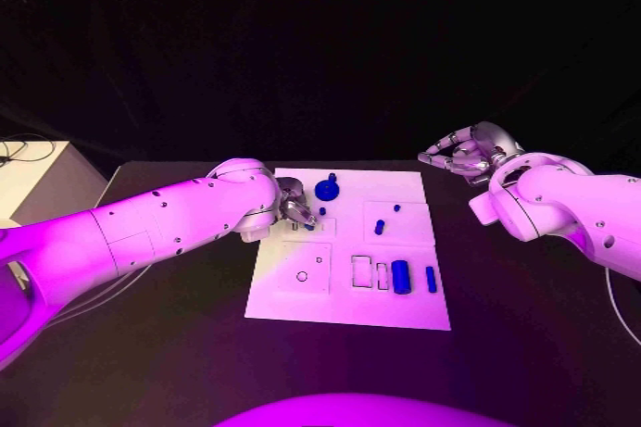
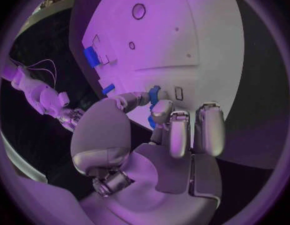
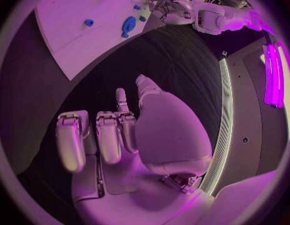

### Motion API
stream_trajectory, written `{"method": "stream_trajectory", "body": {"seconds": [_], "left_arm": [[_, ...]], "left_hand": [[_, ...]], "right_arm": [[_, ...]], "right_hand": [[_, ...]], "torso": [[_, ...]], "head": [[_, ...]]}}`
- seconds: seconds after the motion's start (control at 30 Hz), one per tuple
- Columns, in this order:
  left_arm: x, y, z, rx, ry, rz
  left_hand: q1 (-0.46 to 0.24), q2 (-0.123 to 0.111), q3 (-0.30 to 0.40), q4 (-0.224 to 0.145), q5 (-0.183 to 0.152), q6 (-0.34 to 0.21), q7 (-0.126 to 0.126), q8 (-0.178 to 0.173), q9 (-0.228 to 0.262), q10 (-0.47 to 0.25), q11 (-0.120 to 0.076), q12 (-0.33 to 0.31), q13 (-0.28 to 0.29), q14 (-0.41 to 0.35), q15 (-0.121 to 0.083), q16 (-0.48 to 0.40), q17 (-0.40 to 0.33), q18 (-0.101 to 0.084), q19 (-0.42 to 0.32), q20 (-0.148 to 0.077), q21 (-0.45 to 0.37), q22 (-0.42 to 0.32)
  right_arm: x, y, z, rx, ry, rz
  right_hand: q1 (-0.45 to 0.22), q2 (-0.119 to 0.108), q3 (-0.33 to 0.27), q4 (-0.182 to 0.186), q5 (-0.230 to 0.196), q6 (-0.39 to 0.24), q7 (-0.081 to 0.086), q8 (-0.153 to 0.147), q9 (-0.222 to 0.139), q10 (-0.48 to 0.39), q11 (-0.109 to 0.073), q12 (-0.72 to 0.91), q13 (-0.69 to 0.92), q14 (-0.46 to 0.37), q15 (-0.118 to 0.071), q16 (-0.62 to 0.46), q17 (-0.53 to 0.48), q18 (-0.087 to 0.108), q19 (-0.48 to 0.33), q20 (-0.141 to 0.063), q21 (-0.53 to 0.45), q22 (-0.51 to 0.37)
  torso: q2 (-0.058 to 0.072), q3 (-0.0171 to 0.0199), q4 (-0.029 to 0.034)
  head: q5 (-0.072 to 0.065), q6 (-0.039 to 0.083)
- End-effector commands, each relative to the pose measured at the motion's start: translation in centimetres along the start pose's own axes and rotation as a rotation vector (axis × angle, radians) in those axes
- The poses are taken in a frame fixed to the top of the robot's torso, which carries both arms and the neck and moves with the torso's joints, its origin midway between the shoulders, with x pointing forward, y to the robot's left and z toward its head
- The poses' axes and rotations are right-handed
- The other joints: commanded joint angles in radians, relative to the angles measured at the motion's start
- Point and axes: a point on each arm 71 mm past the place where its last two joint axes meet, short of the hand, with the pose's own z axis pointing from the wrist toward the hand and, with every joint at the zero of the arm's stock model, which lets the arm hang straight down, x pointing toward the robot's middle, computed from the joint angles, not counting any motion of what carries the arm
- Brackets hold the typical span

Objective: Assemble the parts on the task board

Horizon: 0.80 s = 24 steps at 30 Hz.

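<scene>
currently the left hand (image 1: 296,214) sits over the upper left of the task board (image 1: 401,311), its fingers (image 2: 159,110) pinching one small blue part (image 2: 154,93) between thumb and a finger, the other fingers lying straight and close together above the white plate. right hand (image 1: 461,154) hangs over the bare black bench (image 1: 534,353) beyond the board's upper right corner, fingers apart and lightly curled, holding nothing, clear of the board.

parts counted in the head view, apart from the pinched one: six blue pieces. one round disc part (image 1: 327,189) with a small knob lies near the board's top edge, just beside the left hand. two small pegs (image 1: 396,207) and one short peg (image 1: 380,227) lie near the middle. one thick cylinder (image 1: 401,277) and one thin bar (image 1: 432,279) lie side by side at the lower right, long axes running toward the robot.

the left forearm covers the board's left upper margin. a pale box (image 1: 40,182) with cables stands off the bench at far left.
</scene>
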Motion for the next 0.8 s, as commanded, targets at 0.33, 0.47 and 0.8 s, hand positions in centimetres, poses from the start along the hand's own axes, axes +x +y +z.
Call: {"method": "stream_trajectory", "body": {"seconds": [0.33,0.47,0.8], "left_arm": [[0.4,-0.25,0.3,0.008,0.014,0.022],[0.53,-0.31,0.36,0.008,0.019,0.027],[1.01,-0.61,0.42,0.012,0.054,0.046]], "left_hand": [[0.0,0.009,0.198,-0.203,0.0,0.03,-0.023,0.001,0.002,-0.006,-0.002,-0.005,-0.001,0.106,-0.008,0.003,0.263,-0.018,0.002,-0.001,0.004,0.006],[0.002,0.01,0.198,-0.203,-0.001,0.029,-0.023,0.0,0.002,-0.006,-0.002,-0.005,-0.001,0.106,-0.008,0.003,0.263,-0.019,0.002,-0.001,0.004,0.007],[0.003,0.009,0.197,-0.203,-0.003,0.029,-0.023,0.0,0.002,-0.005,-0.002,-0.003,0.002,0.106,-0.008,0.003,0.263,-0.019,0.002,-0.001,0.004,0.007]], "right_arm": [[0.12,0.07,-0.02,-0.009,0.013,-0.008],[0.13,0.07,-0.02,-0.009,0.013,-0.008],[0.14,0.07,-0.02,-0.009,0.014,-0.008]], "right_hand": [[-0.012,-0.001,0.004,0.001,0.001,-0.007,0.0,0.004,0.001,0.019,0.003,-0.003,0.178,0.083,-0.003,-0.005,0.169,0.006,0.082,-0.004,-0.004,0.228],[-0.012,-0.001,0.004,0.001,0.001,-0.007,0.0,0.004,0.001,0.019,0.003,-0.003,0.178,0.083,-0.003,-0.005,0.169,0.006,0.082,-0.004,-0.004,0.228],[-0.012,-0.001,0.004,0.001,0.001,-0.007,0.0,0.004,0.001,0.019,0.003,-0.003,0.178,0.083,-0.003,-0.005,0.169,0.006,0.082,-0.004,-0.004,0.228]], "torso": [[0.001,0.0005,-0.001],[0.001,0.0006,-0.001],[0.0,0.0011,-0.001]], "head": [[0.001,-0.003],[0.001,-0.004],[0.0,-0.011]]}}
